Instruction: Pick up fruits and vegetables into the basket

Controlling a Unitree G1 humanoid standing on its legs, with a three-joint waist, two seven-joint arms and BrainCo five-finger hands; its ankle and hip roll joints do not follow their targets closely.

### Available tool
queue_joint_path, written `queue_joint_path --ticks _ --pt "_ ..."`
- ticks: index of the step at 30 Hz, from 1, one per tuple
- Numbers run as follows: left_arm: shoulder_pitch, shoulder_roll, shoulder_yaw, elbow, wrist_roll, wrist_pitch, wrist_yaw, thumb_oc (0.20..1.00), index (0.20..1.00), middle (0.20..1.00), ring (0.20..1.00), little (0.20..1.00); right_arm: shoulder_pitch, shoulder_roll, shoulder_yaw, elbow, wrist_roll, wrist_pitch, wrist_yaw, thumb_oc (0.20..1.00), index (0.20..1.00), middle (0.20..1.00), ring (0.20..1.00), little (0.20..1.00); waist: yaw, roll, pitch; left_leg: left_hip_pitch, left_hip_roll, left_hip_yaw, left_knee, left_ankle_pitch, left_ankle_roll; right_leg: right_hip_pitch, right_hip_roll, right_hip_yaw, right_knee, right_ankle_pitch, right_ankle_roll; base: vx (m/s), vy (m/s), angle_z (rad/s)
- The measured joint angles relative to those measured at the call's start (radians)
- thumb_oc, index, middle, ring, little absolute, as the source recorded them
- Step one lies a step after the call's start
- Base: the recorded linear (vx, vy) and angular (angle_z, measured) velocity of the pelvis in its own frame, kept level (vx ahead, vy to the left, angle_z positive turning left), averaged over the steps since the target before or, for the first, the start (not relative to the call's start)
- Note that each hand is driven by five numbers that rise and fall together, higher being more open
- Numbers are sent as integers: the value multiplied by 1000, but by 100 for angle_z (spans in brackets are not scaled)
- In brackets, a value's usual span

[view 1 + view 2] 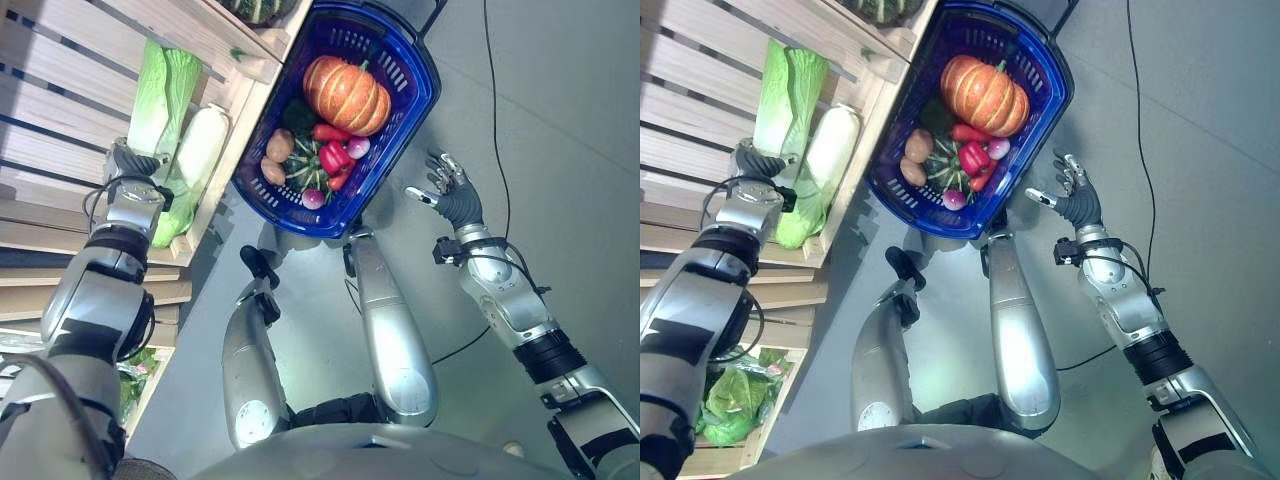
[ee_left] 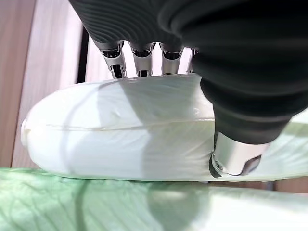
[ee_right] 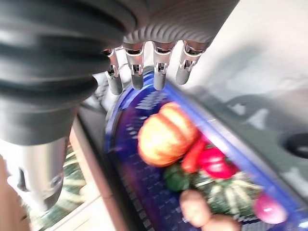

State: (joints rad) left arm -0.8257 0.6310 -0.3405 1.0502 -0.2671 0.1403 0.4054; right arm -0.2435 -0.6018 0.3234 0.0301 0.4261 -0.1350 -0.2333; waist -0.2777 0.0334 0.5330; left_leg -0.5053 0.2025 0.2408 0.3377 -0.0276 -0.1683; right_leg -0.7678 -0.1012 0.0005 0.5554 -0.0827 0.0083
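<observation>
A blue basket (image 1: 424, 88) stands on the floor beside the wooden shelf. It holds an orange pumpkin (image 1: 347, 95), red peppers (image 1: 335, 156), potatoes (image 1: 278, 147), a striped green squash (image 1: 303, 168) and small purple-red bulbs (image 1: 314, 198). Two napa cabbages lie on the shelf. My left hand (image 1: 138, 168) is at the greener cabbage (image 2: 120, 130): its fingers (image 2: 114, 61) reach over the far side and the thumb (image 2: 236, 156) presses the near side. The whiter cabbage (image 1: 160, 88) lies next to it. My right hand (image 1: 450, 190) hovers open right of the basket, holding nothing.
The slatted wooden shelf (image 1: 60, 110) fills the left side. Bagged leafy greens (image 1: 735, 400) sit on a lower level, and a dark green vegetable (image 1: 255, 10) on the level above. Grey floor (image 1: 560, 120) stretches out to the right of the basket.
</observation>
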Motion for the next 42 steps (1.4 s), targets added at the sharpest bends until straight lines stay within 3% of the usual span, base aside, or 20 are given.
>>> queue_joint_path --ticks 5,16,19,23,30,39,42 --pt "131 -46 45 -123 -18 -66 2 200 200 200 200 200 8 -5 -46 -52 -25 -9 59 1000 1000 1000 1000 1000 21 -3 0 93 -20 -7 -33 13 11 99 -27 -27 -23 -7 9 12 -7 12" --pt "298 -110 68 -269 -8 -157 23 200 200 200 200 200 -32 -4 -43 -100 -43 28 162 1000 1000 1000 1000 1000 126 -2 1 251 -32 -56 -112 52 14 287 -47 -92 -81 -7 13 39 -13 16" --pt "325 -109 68 -331 26 -183 28 200 200 200 200 200 -53 5 -39 -116 52 70 196 1000 1000 1000 1000 1000 163 -2 1 293 -40 -61 -130 57 17 330 -56 -102 -88 -9 18 86 0 11" --pt "373 -103 65 -458 77 -229 38 200 200 200 200 200 -74 59 -24 -125 175 109 231 1000 1000 1000 1000 1000 173 0 -1 344 -46 -82 -155 62 20 402 -63 -127 -121 -7 22 99 -14 17" --pt "391 -102 66 -706 189 -278 38 200 200 200 200 200 -120 127 33 -178 258 121 239 1000 1000 1000 1000 1000 229 6 -15 434 -48 -96 -187 61 25 520 -67 -154 -171 -6 32 105 -41 12" --pt "464 -157 32 -792 286 -273 10 200 200 200 200 200 -109 247 114 -175 348 137 125 1000 1000 1000 1000 1000 258 9 -230 513 -50 -102 -241 55 34 649 -65 -201 -267 4 55 126 -28 12" --pt "468 -158 -6 -809 334 -265 -11 200 200 200 200 200 -107 274 144 -167 348 138 68 1000 1000 1000 1000 1000 273 7 -266 544 -52 -98 -257 55 35 684 -63 -203 -294 9 62 69 13 1"
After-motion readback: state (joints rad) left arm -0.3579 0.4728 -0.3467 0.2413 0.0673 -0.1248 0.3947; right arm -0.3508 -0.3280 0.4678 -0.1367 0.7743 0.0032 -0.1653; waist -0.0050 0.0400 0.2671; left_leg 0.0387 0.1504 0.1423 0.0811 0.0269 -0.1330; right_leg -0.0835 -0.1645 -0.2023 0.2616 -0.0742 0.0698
